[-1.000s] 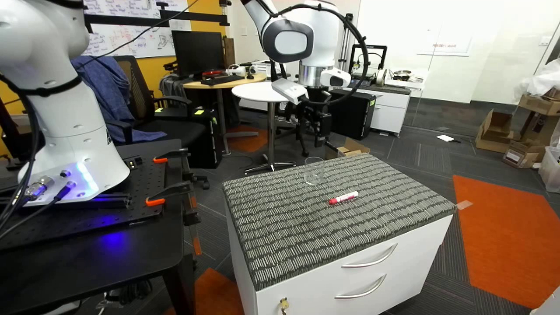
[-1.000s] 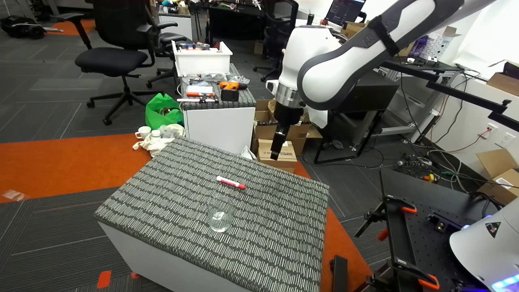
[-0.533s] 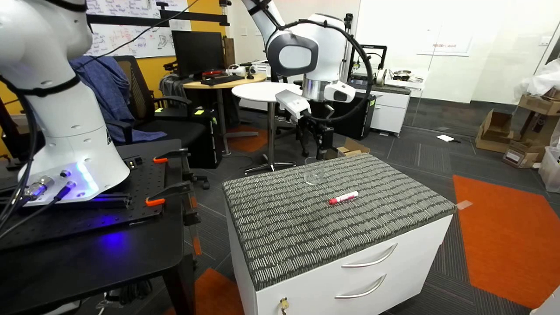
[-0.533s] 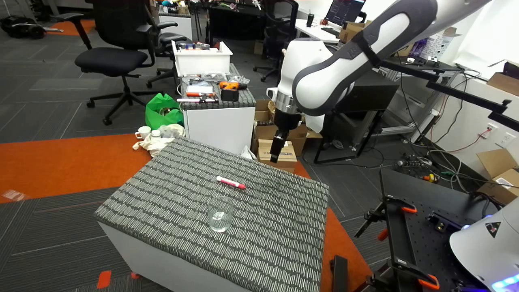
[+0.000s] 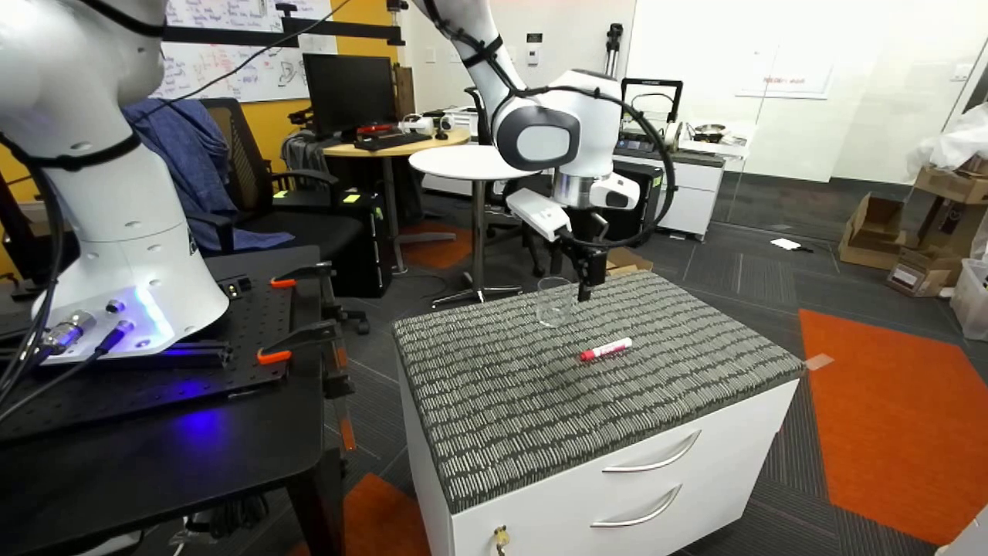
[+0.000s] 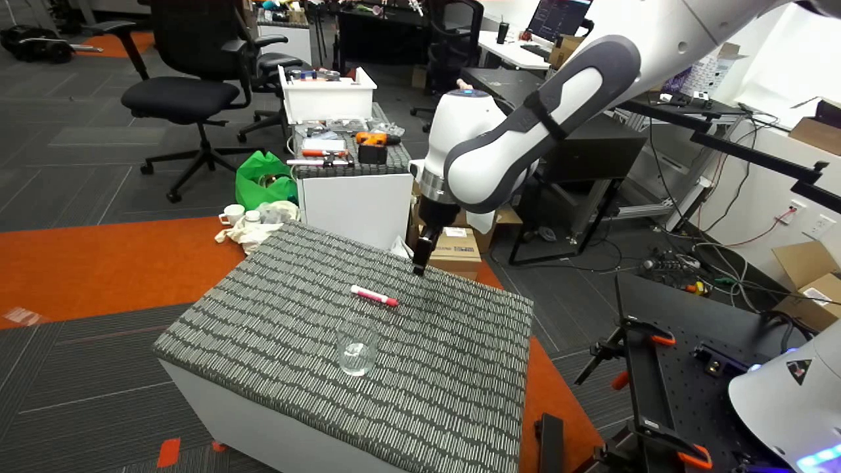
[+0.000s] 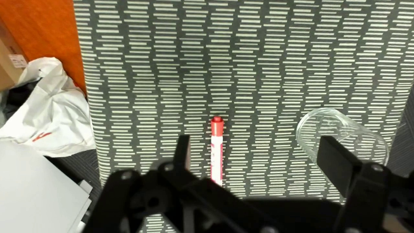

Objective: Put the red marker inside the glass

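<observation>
The red marker (image 5: 607,350), white-barrelled with a red cap, lies flat on the patterned cushion top (image 5: 656,394) of a white drawer unit. It also shows in an exterior view (image 6: 374,295) and in the wrist view (image 7: 217,155), its lower end hidden by the gripper. The clear glass (image 5: 554,309) stands upright and empty near the marker; it also shows in an exterior view (image 6: 357,358) and in the wrist view (image 7: 326,113), partly behind the right finger. My gripper (image 7: 258,155) is open and empty above the top. The marker appears between its fingers, nearer the left one.
A black table (image 5: 231,455) carries the robot base. A white cabinet (image 6: 355,203) with tools stands beside the drawer unit, and a cardboard box (image 6: 460,246) is on the floor. A white bag (image 7: 55,113) lies past the cushion's left edge in the wrist view.
The arm has come down, and the gripper has moved lower and closer to the marker in both exterior views. The marker and glass have not moved.
</observation>
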Available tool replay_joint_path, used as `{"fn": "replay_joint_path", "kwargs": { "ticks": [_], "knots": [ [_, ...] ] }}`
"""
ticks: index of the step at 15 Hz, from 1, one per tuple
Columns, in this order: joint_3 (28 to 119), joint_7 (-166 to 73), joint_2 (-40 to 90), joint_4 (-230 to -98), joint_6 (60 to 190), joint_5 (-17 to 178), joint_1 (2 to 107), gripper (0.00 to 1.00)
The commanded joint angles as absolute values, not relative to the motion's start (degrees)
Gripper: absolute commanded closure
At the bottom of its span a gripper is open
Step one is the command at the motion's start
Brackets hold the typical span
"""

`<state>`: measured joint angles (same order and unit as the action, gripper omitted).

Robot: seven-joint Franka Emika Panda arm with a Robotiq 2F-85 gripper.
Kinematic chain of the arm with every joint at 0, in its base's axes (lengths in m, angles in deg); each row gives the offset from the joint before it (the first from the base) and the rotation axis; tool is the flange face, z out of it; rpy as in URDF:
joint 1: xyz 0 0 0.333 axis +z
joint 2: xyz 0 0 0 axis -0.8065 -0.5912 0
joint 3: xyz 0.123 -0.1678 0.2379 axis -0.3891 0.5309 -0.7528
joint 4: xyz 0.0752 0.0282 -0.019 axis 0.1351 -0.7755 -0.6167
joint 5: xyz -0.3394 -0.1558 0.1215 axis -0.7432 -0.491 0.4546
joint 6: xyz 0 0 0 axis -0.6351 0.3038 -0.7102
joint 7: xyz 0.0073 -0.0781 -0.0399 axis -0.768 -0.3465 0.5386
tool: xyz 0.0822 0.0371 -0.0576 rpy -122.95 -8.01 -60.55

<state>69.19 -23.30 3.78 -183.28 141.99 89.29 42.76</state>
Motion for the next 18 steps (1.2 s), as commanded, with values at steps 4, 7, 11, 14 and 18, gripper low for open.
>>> {"fn": "replay_joint_path", "kwargs": {
  "ticks": [4,7,11,14,18],
  "knots": [
    [68.1,-23.0,-6.3,-173.8,146.4,84.2,42.5,0.00],
    [67.6,-23.2,-10.2,-169.9,146.4,83.1,42.5,0.00],
    [67.2,-23.3,-14.8,-164.9,145.7,82.6,42.5,0.00],
    [67.3,-23.6,-17.8,-161.0,144.9,82.4,42.6,0.00],
    [67.4,-23.8,-21.6,-155.6,143.4,82.3,42.7,0.00]
  ]
}}
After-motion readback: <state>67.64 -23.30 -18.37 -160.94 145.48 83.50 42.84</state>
